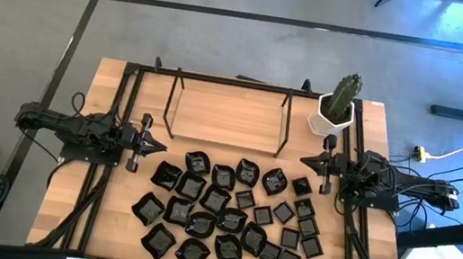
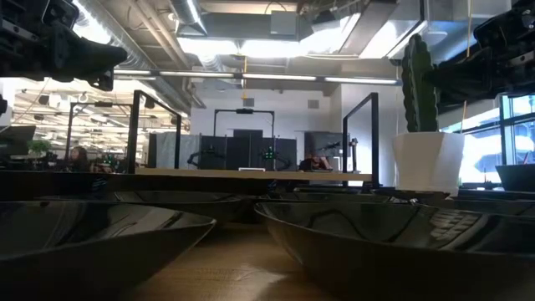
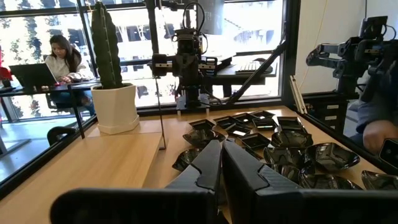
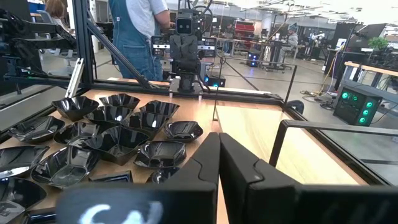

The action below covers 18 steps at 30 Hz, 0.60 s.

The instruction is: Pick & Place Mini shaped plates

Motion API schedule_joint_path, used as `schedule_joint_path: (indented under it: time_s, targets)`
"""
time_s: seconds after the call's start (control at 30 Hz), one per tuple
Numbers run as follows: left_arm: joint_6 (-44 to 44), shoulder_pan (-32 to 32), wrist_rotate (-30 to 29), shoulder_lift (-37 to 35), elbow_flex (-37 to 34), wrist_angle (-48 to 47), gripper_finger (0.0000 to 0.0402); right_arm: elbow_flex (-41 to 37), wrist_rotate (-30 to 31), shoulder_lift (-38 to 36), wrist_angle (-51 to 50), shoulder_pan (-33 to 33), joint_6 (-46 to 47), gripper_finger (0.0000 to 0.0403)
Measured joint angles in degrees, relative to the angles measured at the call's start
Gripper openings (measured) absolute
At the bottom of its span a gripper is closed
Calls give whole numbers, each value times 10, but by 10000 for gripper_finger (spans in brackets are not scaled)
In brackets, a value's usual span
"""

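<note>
- Left pincer hovers at the left side of the worktop, tips pressed together and holding nothing, pointing toward the middle; in its own wrist view the two fingers meet in a narrow seam.
- Right pincer mirrors it on the right side, also closed tight and empty, facing the left arm across the dishes; same sealed look in the right wrist view.
- Wooden worktop carries everything, with a black frame running round its edges.
- Raised wooden shelf sits at the back middle, on thin black legs, between the two arms and behind the dishes.
- White pot with a green cactus stands at the back right corner, just behind the right arm.
- Mini shaped plates, glossy black, crowd the front half of the worktop between the arms: bigger wavy-rimmed ones to the left and middle, small square ones bunched toward the right. None is touched by either pincer.
- Beyond the worktop, a person sits at a laptop.
</note>
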Motion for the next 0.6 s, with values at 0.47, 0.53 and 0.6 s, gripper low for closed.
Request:
schedule_joint_path:
  time_s: [0.47, 0.53, 0.6]
  targets:
    - [0, 0, 0, 0, 0, 0, 12, 0, 0, 0, 0, 0, 0, 7]
    - [0, 0, 0, 0, 0, 0, 10, 0, 0, 0, 0, 0, 0, 7]
    - [0, 0, 0, 0, 0, 0, 8, 0, 0, 0, 0, 0, 0, 7]
